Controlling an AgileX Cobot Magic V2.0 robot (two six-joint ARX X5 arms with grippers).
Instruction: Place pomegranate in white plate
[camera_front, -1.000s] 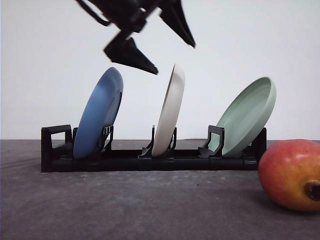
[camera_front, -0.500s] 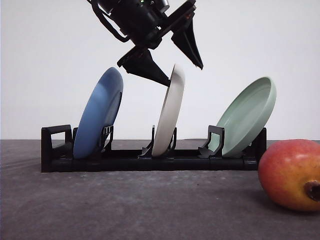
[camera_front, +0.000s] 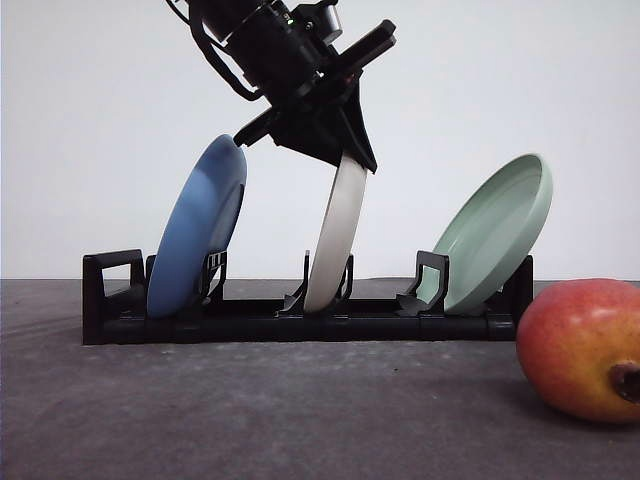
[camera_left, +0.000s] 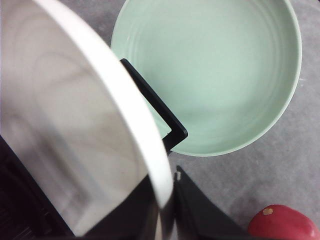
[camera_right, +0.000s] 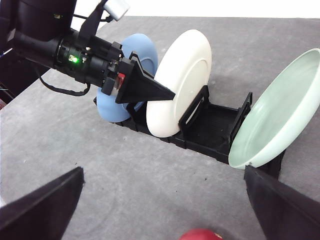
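Straddling the white plate (camera_front: 338, 230) rim, left pincer (camera_front: 352, 158).

You will find no readable text, label, brand, number or sign on the plates, the rack, the fruit, the arm or the table in any of these views.

The white plate (camera_front: 338, 235) looks matt and smooth, as do the blue plate (camera_front: 196, 228) and pale green plate (camera_front: 497, 232). The rack (camera_front: 300, 318) is black plastic. The pomegranate (camera_front: 578, 347) has smooth, faintly glossy skin. The table (camera_front: 250, 410) is rough grey.
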